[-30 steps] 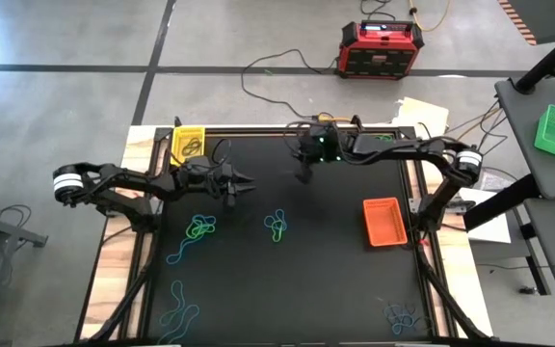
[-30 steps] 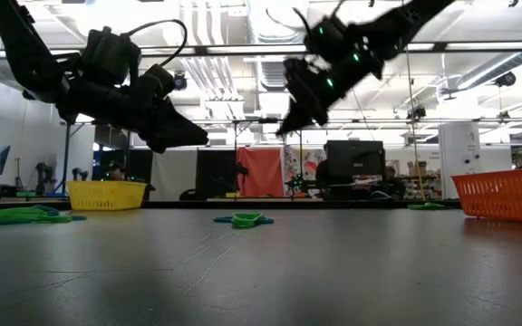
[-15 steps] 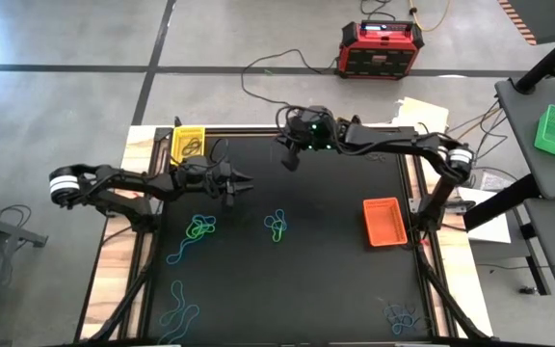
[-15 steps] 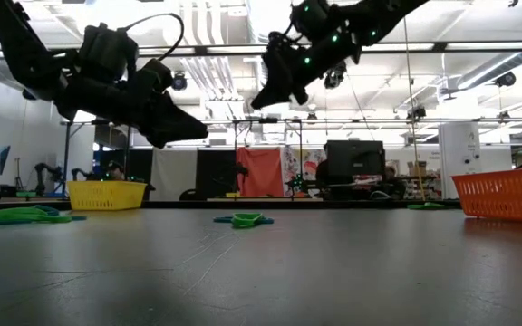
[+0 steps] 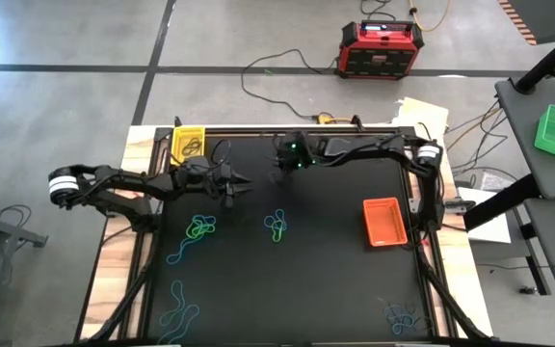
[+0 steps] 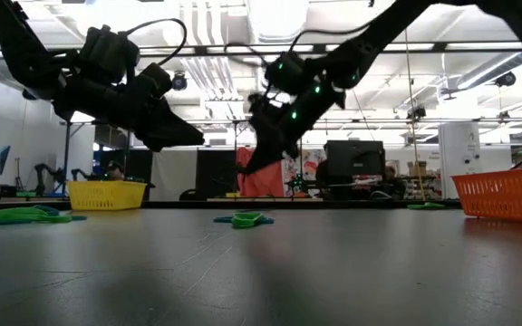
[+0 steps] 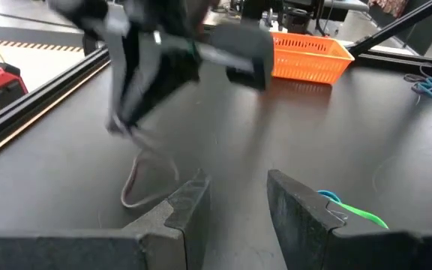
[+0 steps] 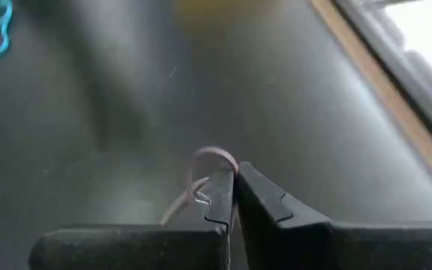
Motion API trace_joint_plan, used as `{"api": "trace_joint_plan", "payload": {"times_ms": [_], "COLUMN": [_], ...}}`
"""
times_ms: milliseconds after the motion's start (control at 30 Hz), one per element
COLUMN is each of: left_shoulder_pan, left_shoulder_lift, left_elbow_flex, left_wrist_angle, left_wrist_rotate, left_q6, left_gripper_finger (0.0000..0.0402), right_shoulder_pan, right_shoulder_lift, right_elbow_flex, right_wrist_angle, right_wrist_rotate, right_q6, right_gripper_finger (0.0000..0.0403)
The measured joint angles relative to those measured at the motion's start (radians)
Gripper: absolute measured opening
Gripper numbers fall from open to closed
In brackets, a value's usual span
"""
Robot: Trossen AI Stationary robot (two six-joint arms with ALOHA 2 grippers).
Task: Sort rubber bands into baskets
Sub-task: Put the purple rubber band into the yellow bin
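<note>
The right gripper is pinched tight on a pale rubber band, carrying it; next it needs the yellow basket beyond it.

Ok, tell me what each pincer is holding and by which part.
The right pincer is shut on a pinkish rubber band, pinching one side of its loop. The left pincer is open and empty.

yellow basket, orange basket, green and blue rubber bands, black table, pinkish band
</note>
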Motion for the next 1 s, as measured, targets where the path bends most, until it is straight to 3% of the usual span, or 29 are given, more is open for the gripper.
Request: {"api": "trace_joint_plan", "payload": {"times_ms": [400,800,1000], "left_shoulder_pan": [0.0,-0.008,-0.008], "left_shoulder_lift": [0.0,0.017,0.108], "left_elbow_flex": [0.0,0.0,0.039], "left_wrist_angle": [0.004,0.109,0.141], "left_wrist_rotate": [-0.001,-0.001,-0.002], "left_q6": [-0.051,-0.175,-0.248], "left_gripper_finger": [0.0116,0.0116,0.0116], "right_shoulder_pan": [0.042,0.043,0.089], "right_shoulder_lift": [0.098,0.077,-0.008], "right_elbow_flex": [0.0,0.0,-0.001], "right_wrist_angle": [0.001,-0.134,-0.134], "right_wrist_rotate": [-0.058,0.055,0.057], "right_q6": [0.003,-0.004,-0.033], "right_gripper_finger": [0.0021,0.0125,0.014]}}
